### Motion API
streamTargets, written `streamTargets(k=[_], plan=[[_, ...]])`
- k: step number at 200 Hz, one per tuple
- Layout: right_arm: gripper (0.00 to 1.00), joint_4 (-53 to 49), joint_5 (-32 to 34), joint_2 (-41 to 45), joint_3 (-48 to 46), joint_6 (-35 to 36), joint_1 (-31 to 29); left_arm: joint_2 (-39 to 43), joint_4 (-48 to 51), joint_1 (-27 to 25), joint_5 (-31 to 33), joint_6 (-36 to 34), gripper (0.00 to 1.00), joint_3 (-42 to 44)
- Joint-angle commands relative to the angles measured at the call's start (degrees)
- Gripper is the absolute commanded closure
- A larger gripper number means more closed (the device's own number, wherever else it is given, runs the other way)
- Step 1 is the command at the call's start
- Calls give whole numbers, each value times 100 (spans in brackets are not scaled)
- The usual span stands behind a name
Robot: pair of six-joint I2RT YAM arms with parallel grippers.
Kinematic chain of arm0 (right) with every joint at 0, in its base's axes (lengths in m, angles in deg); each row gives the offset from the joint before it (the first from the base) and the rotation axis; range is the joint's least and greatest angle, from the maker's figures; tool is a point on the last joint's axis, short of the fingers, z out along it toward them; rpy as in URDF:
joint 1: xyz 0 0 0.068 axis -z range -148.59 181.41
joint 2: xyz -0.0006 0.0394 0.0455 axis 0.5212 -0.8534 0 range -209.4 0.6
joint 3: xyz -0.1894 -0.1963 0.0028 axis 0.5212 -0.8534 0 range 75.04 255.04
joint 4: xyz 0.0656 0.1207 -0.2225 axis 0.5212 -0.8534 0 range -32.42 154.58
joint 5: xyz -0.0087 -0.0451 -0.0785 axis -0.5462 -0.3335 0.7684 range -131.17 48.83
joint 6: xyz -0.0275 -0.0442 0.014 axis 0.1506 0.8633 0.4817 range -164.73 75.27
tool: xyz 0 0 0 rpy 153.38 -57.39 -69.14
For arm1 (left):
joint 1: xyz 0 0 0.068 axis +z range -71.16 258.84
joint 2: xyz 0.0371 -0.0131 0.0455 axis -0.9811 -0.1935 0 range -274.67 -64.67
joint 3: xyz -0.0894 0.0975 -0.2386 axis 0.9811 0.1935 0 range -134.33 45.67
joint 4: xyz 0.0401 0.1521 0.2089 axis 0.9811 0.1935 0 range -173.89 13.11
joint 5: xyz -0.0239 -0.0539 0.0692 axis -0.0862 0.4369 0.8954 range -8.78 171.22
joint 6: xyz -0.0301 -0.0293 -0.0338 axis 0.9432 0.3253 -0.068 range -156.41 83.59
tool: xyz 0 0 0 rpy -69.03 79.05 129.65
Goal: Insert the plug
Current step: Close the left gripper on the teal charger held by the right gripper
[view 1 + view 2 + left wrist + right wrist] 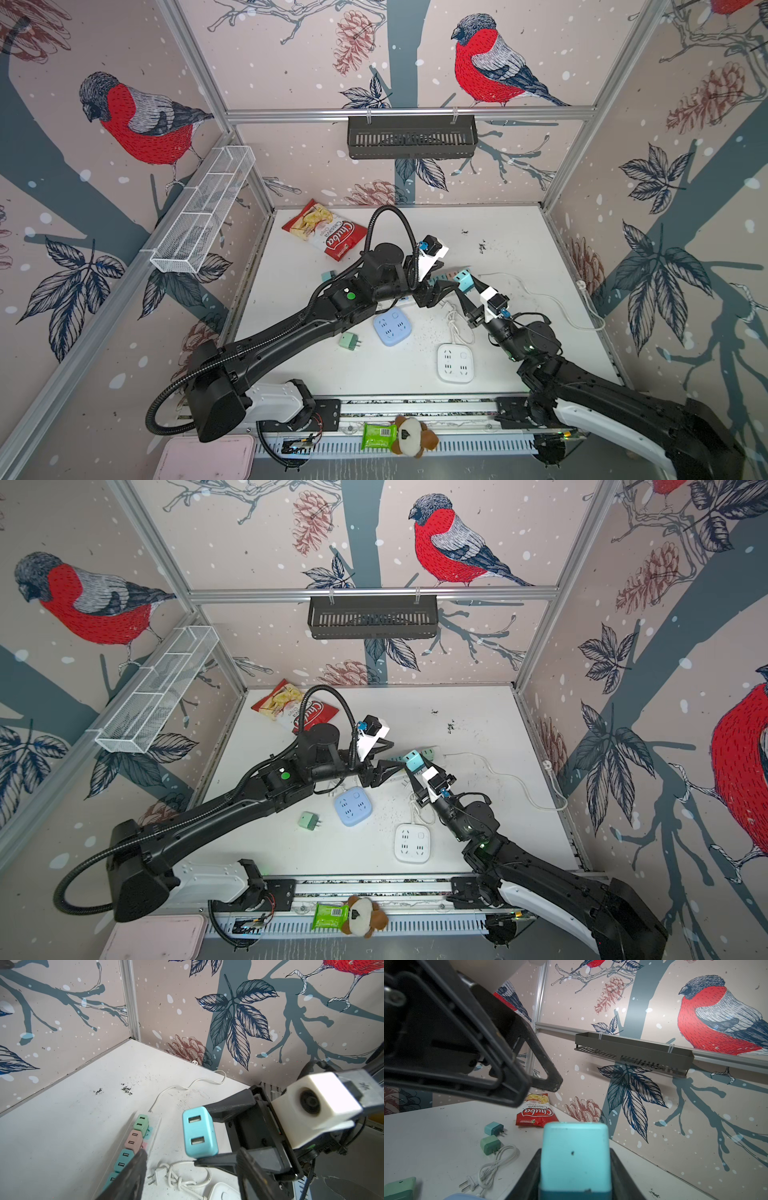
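Note:
My right gripper [467, 286] [574, 1180] is shut on a light blue USB charger plug [464, 280] [414, 761] [199, 1132] [574, 1153] and holds it above the table, its two ports facing the left wrist camera. Just below it lies a white power strip [155, 1126] carrying a green, a pink and teal plugs in a row. My left gripper [451, 293] [193, 1176] is open with nothing between its fingers [133, 1174], its tips just short of the held plug. In both top views the arms hide most of the strip.
A blue socket cube [390, 328], a white socket cube [455, 362] and a knotted white cord [178, 1178] lie near the grippers. Loose green [348, 341] and teal [328, 275] plugs and a chips bag [326, 232] sit to the left. The strip's cord [557, 303] runs right.

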Motion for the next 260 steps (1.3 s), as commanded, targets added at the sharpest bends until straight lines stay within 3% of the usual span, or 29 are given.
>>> streamTargets(k=[1, 144, 202, 215, 229, 234, 246, 260], plan=[[99, 410, -102, -48, -14, 45, -43, -186, 164, -6, 83, 104, 38, -204], [99, 900, -85, -283, -310, 935, -122, -933, 1180, -86, -247, -44, 49, -903], [99, 981, -133, -278, -312, 1034, -174, -1216, 1361, -107, -532, -151, 68, -1122], [99, 967, -121, -285, -329, 1004, -184, -1283, 1418, -107, -578, -206, 79, -1158], [99, 1050, -82, -299, -380, 990, -189, -1353, 1535, -112, -538, -237, 100, -1262], [99, 1056, -69, -293, -378, 990, -191, -1361, 1552, -111, -542, -259, 100, -1272], [88, 1007, -25, -267, -353, 982, -193, -1375, 1548, -110, -547, -323, 100, -1265], [57, 942, 23, -225, -322, 964, -188, -1388, 1567, -107, -439, -387, 100, -1283]])
